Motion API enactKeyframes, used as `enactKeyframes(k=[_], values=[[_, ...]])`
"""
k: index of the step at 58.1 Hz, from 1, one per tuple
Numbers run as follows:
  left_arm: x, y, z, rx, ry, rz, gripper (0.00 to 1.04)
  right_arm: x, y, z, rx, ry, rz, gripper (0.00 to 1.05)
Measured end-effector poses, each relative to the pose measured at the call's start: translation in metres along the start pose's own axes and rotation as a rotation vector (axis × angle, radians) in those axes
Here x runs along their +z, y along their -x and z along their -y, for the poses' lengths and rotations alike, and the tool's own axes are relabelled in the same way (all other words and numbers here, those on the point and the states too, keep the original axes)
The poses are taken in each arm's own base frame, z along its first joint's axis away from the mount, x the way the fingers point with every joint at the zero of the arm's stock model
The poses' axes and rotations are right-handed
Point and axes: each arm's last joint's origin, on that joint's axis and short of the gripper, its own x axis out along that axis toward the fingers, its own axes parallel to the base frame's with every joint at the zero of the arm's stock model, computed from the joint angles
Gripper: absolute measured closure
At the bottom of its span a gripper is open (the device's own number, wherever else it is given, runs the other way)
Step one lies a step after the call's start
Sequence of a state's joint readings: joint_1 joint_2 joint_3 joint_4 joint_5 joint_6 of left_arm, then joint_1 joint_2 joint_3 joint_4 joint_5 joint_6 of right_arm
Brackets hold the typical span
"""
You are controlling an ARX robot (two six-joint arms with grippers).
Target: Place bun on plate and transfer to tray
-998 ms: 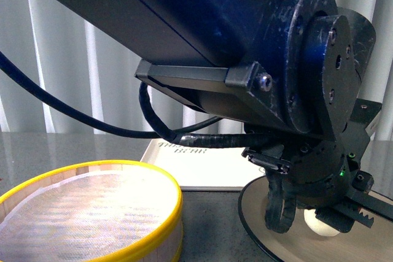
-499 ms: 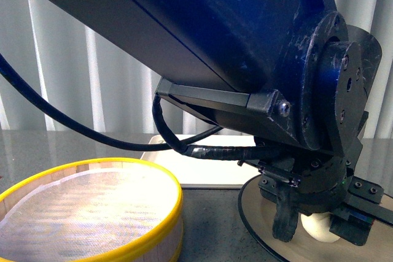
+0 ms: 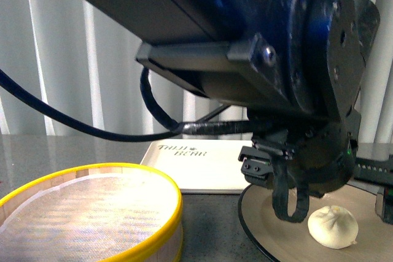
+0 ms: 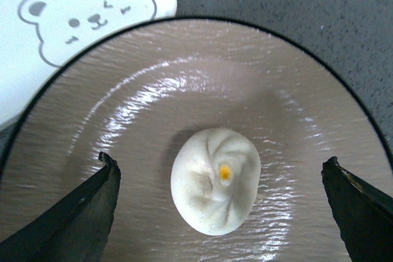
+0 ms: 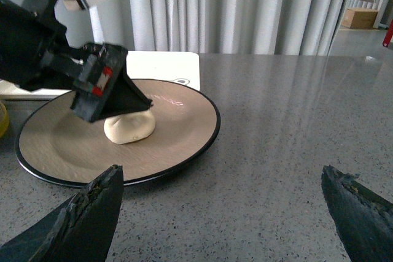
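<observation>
The small cream-white pleated bun (image 4: 216, 182) is sitting free on the round beige, black-rimmed plate (image 4: 184, 78), with the left pincer (image 4: 219, 161) hanging spread wide over it, gripping nothing. The right pincer (image 5: 221, 173) is gaping too, over the grey table (image 5: 295, 121). The flat cream-white tray (image 3: 202, 170) just beside the plate is showing "BEAR" and a bear face.

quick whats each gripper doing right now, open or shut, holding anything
Left gripper: open, holding nothing, jaws standing clear on either side of the small cream-white pleated bun on the round tan black-rimmed plate.
Right gripper: open, empty.
</observation>
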State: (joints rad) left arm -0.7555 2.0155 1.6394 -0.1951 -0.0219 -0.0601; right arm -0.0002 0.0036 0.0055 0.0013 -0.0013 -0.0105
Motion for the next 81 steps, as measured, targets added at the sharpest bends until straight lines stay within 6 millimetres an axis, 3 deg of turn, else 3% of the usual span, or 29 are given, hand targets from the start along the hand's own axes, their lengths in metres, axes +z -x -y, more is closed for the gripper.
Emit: enactKeyframes(k=[10,15,22,29,34,39,48,54,60,64,77,81], values=[[0.016,0.027,-0.018,0.026,0.056,0.090,0.07,0.000,0.000,0.000,0.000,0.000,0.000,0.09],[0.019,0.042,-0.039,0.119,0.115,0.154,0.07,0.000,0.000,0.000,0.000,0.000,0.000,0.09],[0.015,0.063,-0.084,0.325,0.256,0.223,0.07,0.000,0.000,0.000,0.000,0.000,0.000,0.09],[-0.005,0.093,-0.142,0.546,0.443,0.244,0.07,0.000,0.000,0.000,0.000,0.000,0.000,0.09],[-0.014,0.107,-0.165,0.629,0.515,0.253,0.07,0.000,0.000,0.000,0.000,0.000,0.000,0.09],[-0.014,0.111,-0.170,0.644,0.539,0.265,0.07,0.000,0.000,0.000,0.001,0.000,0.000,0.09],[-0.013,0.107,-0.160,0.601,0.530,0.265,0.07,0.000,0.000,0.000,-0.001,0.000,0.000,0.09],[-0.030,0.115,-0.158,0.602,0.362,0.463,0.24,0.000,0.000,0.000,0.000,0.000,0.000,0.09],[-0.074,0.150,-0.163,0.663,0.226,0.597,0.47,0.000,0.000,0.000,0.000,0.000,0.000,0.09],[-0.100,0.168,-0.164,0.699,0.205,0.606,0.61,0.000,0.000,0.000,0.000,0.000,0.000,0.09],[-0.161,0.191,-0.153,0.675,0.175,0.557,1.01,0.000,0.000,0.000,0.000,0.000,0.000,0.09],[-0.174,0.200,-0.151,0.683,0.173,0.557,1.01,0.000,0.000,0.000,0.000,0.000,0.000,0.09]])
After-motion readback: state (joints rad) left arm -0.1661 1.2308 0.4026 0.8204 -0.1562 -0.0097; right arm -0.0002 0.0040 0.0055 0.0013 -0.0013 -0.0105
